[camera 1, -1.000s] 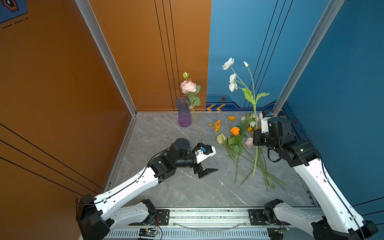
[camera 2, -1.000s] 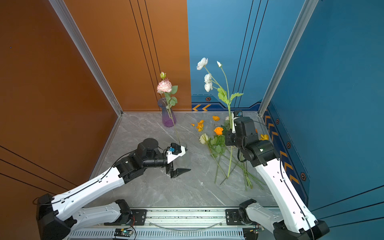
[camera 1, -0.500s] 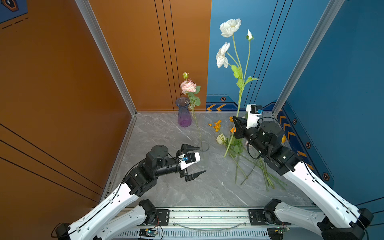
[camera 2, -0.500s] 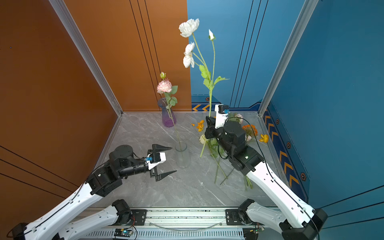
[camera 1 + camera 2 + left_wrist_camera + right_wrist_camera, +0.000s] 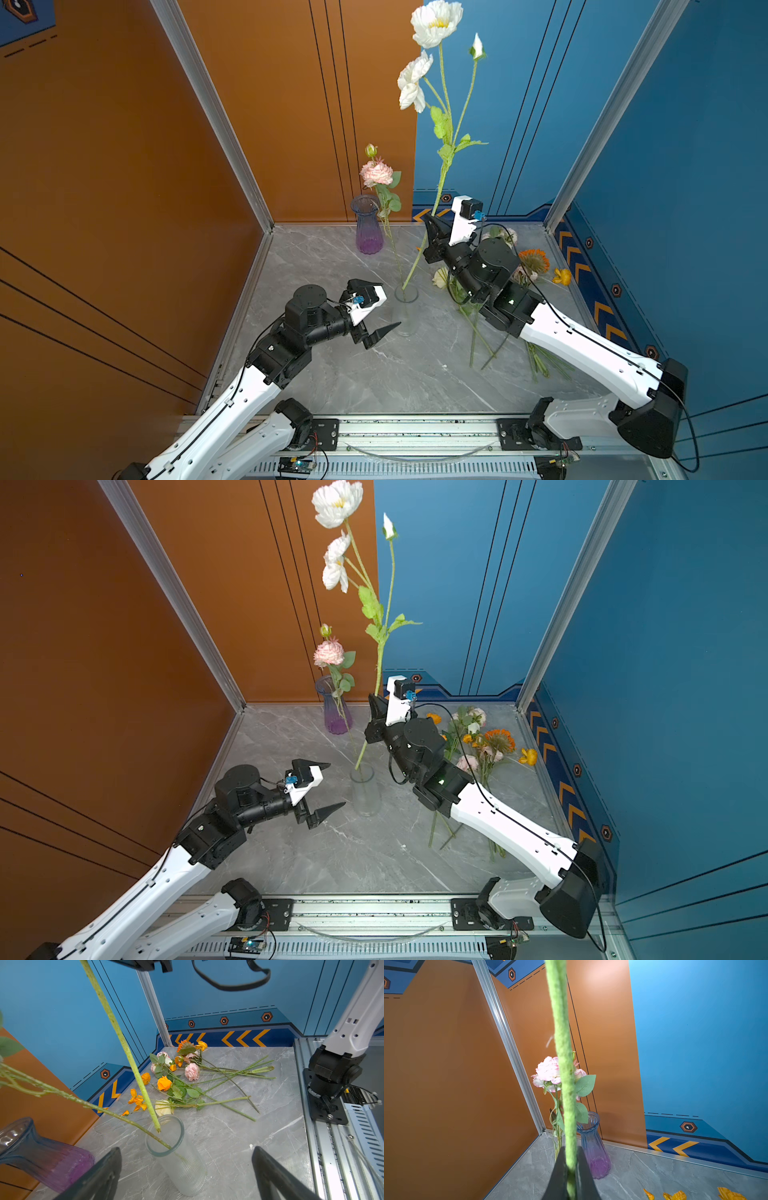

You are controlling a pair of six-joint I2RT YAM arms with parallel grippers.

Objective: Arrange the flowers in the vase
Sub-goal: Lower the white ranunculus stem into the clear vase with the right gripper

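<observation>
The right gripper [image 5: 432, 235] is clenched on the green stem of the tall white flower [image 5: 445, 153]. It holds the flower up at a slight tilt, with the blooms high against the back wall. The stem's lower end is at the mouth of the clear glass vase [image 5: 406, 311]. In the left wrist view the tip looks just inside the rim, though it is hard to tell whether it has dipped below the rim. A pink flower [image 5: 376, 174] stands in the same vase, its thin stem leaning toward the purple vase [image 5: 368, 235] near the back corner. The left gripper [image 5: 337, 784] is spread wide with nothing in it, just beside the clear glass vase, its jaws pointing at the glass without touching it. The other flowers [image 5: 482, 746], orange, pink and cream, lie in a loose pile on the gray table [image 5: 374, 374] by the right arm.
</observation>
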